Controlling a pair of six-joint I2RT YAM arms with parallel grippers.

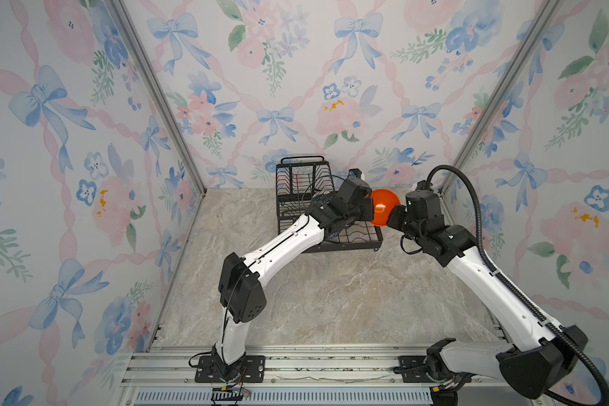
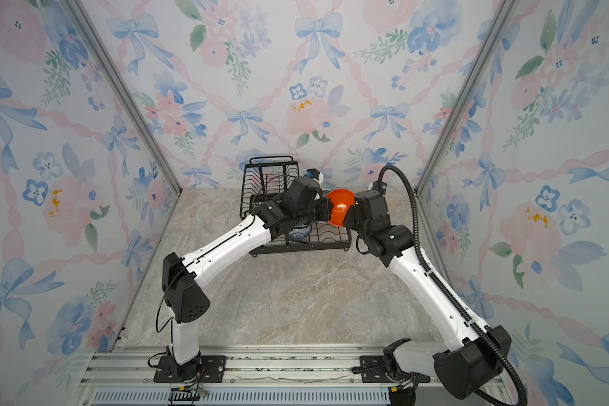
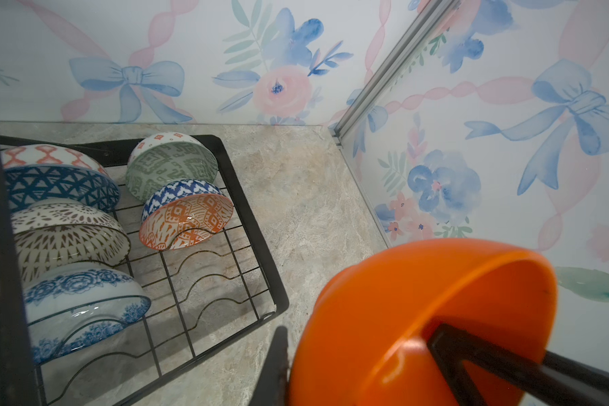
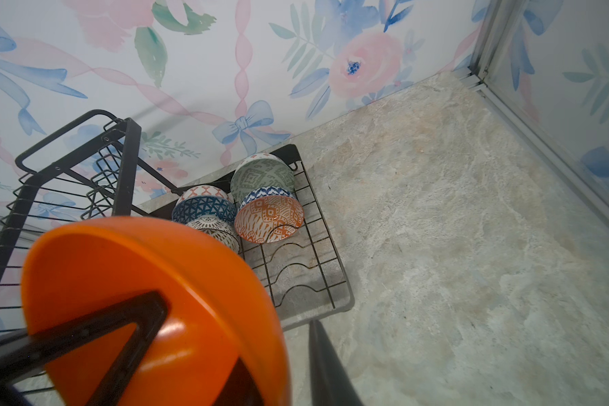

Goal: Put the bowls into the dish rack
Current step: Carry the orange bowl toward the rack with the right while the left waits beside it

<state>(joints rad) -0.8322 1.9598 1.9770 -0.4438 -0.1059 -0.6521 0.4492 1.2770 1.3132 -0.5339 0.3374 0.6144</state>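
We see the orange bowl [image 1: 384,206] up in the air by the rack's [image 1: 297,175] right edge. Our left gripper [image 3: 357,337] pinches its wall. Our right gripper [image 4: 234,313] is part-open w/ outer finger [image 4: 322,358] clear. In both top views the arms [image 1: 282,242] hide fingertips & most racked bowls [image 3: 185,218].

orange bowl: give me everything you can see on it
The orange bowl is plain, glossy, plastic-looking, unpatterned. It hangs in the air tipped on its side by the right edge of the dish rack. The left gripper clamps its wall, one finger inside; the right gripper straddles the rim, one finger clear of it.
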